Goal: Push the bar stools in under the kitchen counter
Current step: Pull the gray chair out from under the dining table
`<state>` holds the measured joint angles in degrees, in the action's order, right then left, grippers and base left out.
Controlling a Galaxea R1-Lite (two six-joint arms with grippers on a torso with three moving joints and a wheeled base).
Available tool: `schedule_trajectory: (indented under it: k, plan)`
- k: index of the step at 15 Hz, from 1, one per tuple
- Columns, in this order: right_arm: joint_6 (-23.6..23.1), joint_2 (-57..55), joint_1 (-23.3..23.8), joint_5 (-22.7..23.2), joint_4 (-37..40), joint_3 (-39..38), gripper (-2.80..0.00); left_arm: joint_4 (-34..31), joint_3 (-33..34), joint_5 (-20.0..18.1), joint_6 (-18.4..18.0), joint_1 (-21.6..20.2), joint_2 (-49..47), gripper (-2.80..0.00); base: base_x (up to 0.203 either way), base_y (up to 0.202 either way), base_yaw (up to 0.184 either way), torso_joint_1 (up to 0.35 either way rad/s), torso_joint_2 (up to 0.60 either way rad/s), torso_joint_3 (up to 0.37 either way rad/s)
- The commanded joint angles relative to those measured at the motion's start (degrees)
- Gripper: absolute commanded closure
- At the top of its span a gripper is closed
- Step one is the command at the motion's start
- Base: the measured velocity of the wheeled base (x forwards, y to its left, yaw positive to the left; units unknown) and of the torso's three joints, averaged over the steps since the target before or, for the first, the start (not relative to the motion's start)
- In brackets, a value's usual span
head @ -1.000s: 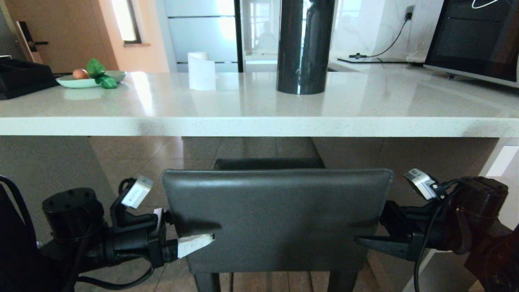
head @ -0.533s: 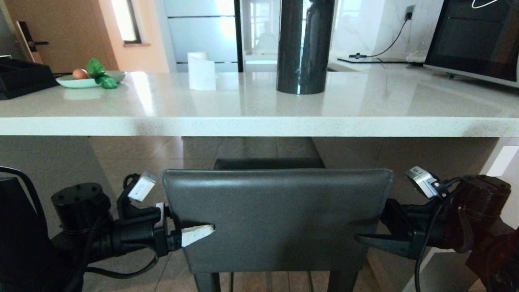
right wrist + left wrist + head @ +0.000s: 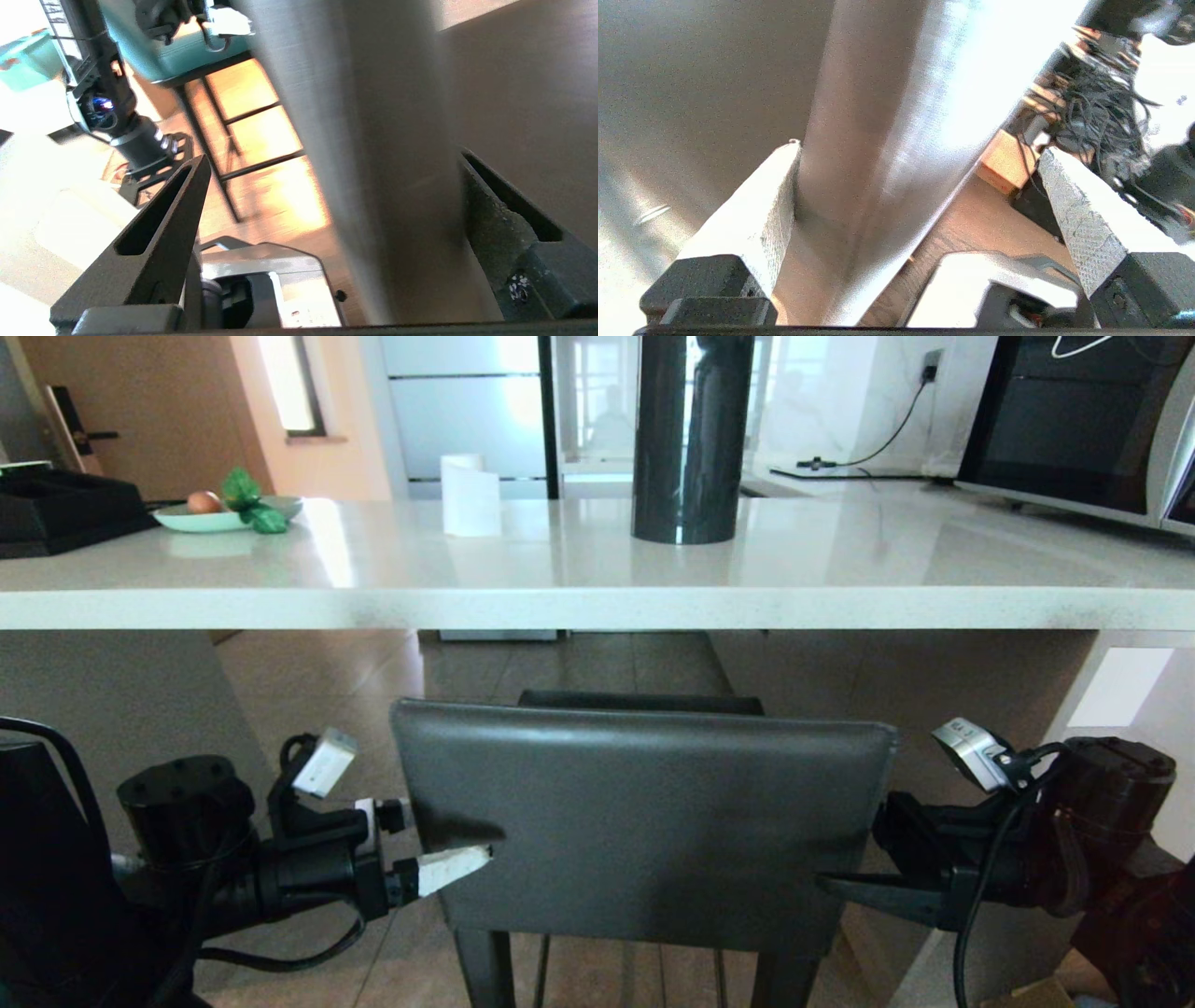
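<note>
While flanked by both grippers: dark grey stool [image 3: 644, 821], backrest just short of kitchen counter [image 3: 597, 607] front edge.
Left gripper [image 3: 439, 845]: spread wide, backrest's left edge straddled.
Right gripper [image 3: 845, 873]: spread, right edge straddled.

The kitchen counter [image 3: 579, 569] is a glossy, speckled stone-look slab that mirrors the shiny dark pillar [image 3: 686, 439]. The grey bar stool [image 3: 644, 821] looks like smooth, faintly sheened leather. The floor [image 3: 355, 681] is polished tile.
</note>
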<state>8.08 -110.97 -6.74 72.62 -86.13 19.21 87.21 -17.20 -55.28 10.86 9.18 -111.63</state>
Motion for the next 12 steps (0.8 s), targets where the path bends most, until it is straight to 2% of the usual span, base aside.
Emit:
schedule_trajectory:
  k: [1, 3, 12]
  plan:
    - [0.01, -0.12, -0.03, 0.15, -0.45, 0.15, -2.8, 0.45, 0.15, -0.53, -1.15, -0.13, -0.09, -2.8, -0.196, 0.0, -0.004, 0.002, 0.01, 0.007]
    - [0.01, -0.12, -0.03, 0.15, -0.45, 0.12, -2.8, 0.45, 0.07, -0.44, -1.33, -0.13, -0.08, -2.8, -0.135, 0.0, -0.004, -0.007, 0.01, 0.005]
    - [0.01, -0.03, -0.03, 0.15, -0.45, 0.12, -2.8, 0.45, 0.45, -0.61, -1.81, 0.14, 0.36, -2.8, 0.0, 0.0, 0.0, 0.0, 0.0, 0.0]
